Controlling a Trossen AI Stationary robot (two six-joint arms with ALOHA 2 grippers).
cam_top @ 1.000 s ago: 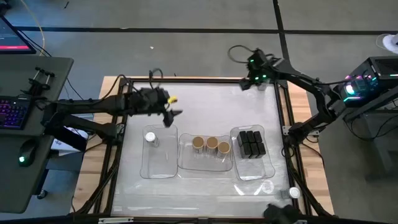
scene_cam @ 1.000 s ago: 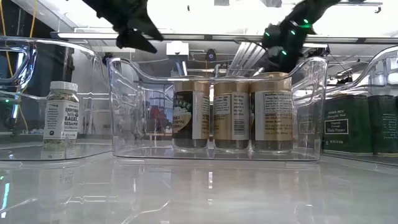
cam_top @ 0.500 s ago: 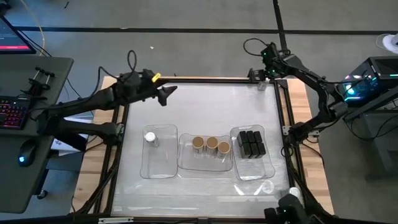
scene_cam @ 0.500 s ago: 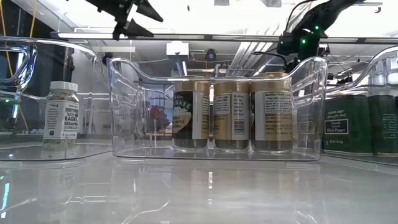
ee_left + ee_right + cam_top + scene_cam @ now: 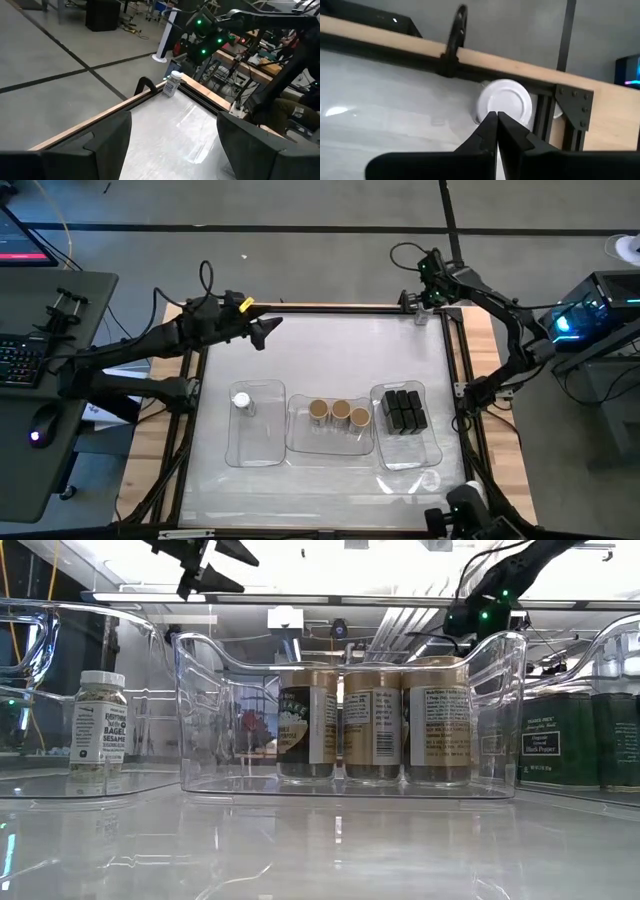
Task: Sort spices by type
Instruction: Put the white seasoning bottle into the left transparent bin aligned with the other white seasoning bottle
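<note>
The right claw (image 5: pixel 496 116) is hanging with its fingers pressed together, gripping nothing, directly above a white-lidded jar (image 5: pixel 505 103) standing in the table's far right corner, tight against the black frame (image 5: pixel 547 116). Only the right wrist view is showing that lid from above; the left wrist view is catching the same jar side-on, labelled and upright beside the wooden edge (image 5: pixel 100 116).

The left claw (image 5: pixel 268 332) is hovering with fingers spread and empty over the far left part of the table (image 5: pixel 330 350), well apart from that jar.

Nearer than the jar, three clear trays are sitting in a row: one white-lidded jar (image 5: pixel 242 400) in the left tray (image 5: pixel 262 452), three tan-topped containers (image 5: pixel 340 413) in the middle tray (image 5: pixel 330 444), black boxes (image 5: pixel 402 411) in the right tray (image 5: pixel 412 458). The low view alone is making their labels readable.

The table is glossy white. Around it, grey floor (image 5: pixel 300 210), and a keyboard (image 5: pixel 22 362) on a desk (image 5: pixel 70 290).
</note>
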